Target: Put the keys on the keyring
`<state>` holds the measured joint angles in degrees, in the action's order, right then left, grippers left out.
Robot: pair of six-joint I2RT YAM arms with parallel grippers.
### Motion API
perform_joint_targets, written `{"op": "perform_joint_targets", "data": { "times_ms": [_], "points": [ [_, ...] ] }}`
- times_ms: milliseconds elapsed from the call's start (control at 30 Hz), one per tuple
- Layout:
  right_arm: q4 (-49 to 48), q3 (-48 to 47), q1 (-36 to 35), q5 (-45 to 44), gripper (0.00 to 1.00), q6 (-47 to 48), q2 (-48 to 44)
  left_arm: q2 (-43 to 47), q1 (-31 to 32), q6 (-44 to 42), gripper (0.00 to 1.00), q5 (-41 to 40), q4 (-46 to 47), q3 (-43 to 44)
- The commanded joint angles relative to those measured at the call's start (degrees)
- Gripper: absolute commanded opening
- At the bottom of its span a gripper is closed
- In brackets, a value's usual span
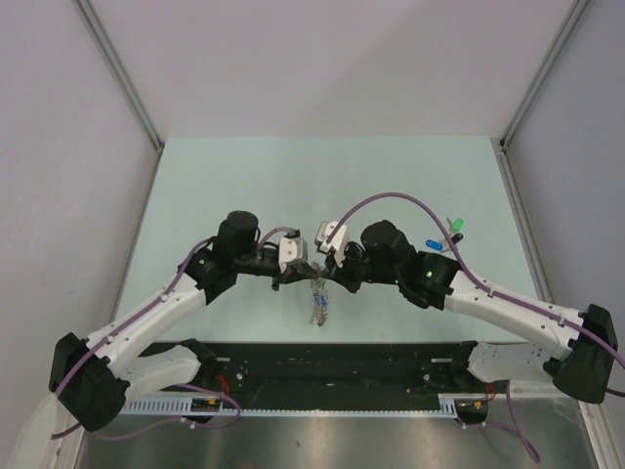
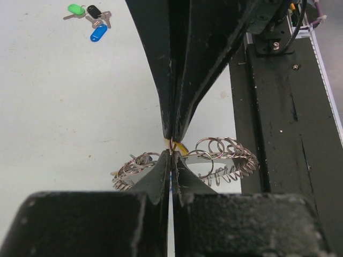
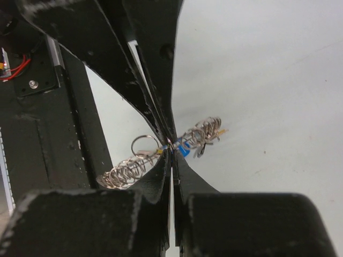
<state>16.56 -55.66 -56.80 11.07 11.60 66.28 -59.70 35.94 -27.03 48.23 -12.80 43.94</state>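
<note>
The keyring (image 1: 317,301), a loop of grey linked coils, hangs between my two grippers above the table's near middle. My left gripper (image 1: 299,276) and right gripper (image 1: 330,274) meet tip to tip, both shut on it at one spot. In the left wrist view the left gripper (image 2: 171,155) pinches a thin wire of the keyring (image 2: 228,152), with a yellow bit beside the pinch. The right gripper (image 3: 171,153) grips the keyring (image 3: 126,170), where blue and yellow pieces sit among the coils. Loose keys lie on the table: green (image 2: 76,9), black (image 2: 94,10), blue (image 2: 98,33), also the keys (image 1: 444,239).
The black base rail (image 1: 332,363) runs along the near edge under the hanging ring, and shows as the black base rail (image 2: 284,139) and the black base rail (image 3: 43,134) in the wrist views. Grey walls and metal posts (image 1: 127,88) enclose the pale green table (image 1: 244,186).
</note>
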Motion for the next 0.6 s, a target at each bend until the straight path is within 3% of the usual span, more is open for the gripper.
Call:
{"op": "perform_joint_targets", "data": {
  "times_ms": [0,567],
  "points": [
    [-4.9,-1.8,-0.8,0.5,0.0,0.2,1.1,0.5,1.4,-1.1,0.0,4.3,1.8,2.6],
    [-1.3,-0.8,3.0,-4.4,0.0,-4.7,-0.2,4.4,1.5,1.4,0.0,0.4,6.5,0.1]
  ]
}}
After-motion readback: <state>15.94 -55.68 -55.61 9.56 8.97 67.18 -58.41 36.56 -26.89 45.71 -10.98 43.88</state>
